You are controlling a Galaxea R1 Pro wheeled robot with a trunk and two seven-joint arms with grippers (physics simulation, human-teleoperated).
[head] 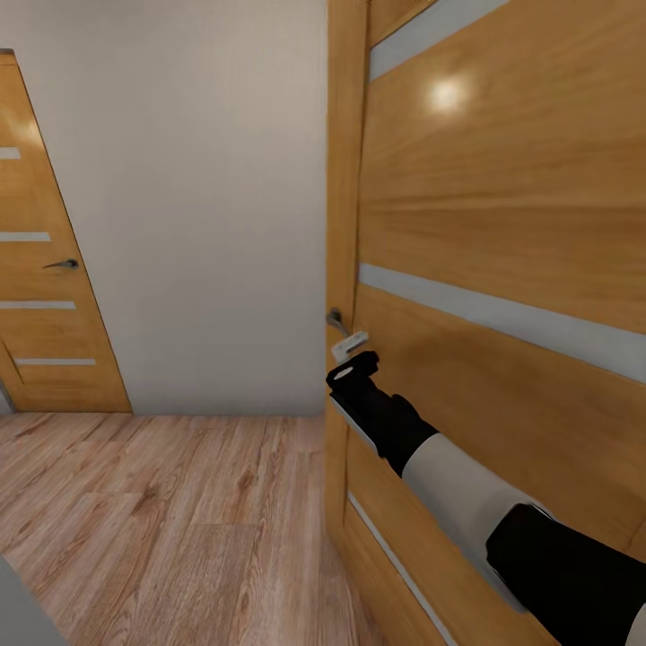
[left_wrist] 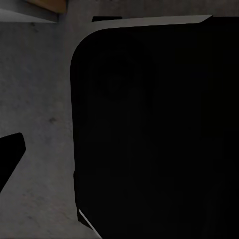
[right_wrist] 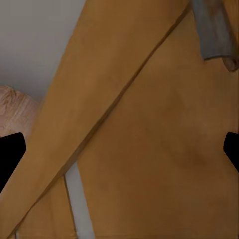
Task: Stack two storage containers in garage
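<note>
Right gripper, at the end of the extended right arm, held just below the door handle against the wooden door; in the right wrist view its fingertips sit at opposite edges of the frame, spread apart, grasping nothing. Left gripper: one dark fingertip over grey speckled ground, its state cannot be told. Beyond: white wall, second wooden door, wood-plank floor. The storage containers are not in sight here; judged from this, the robot is at a door in transit, with placing and stacking yet to be done
</note>
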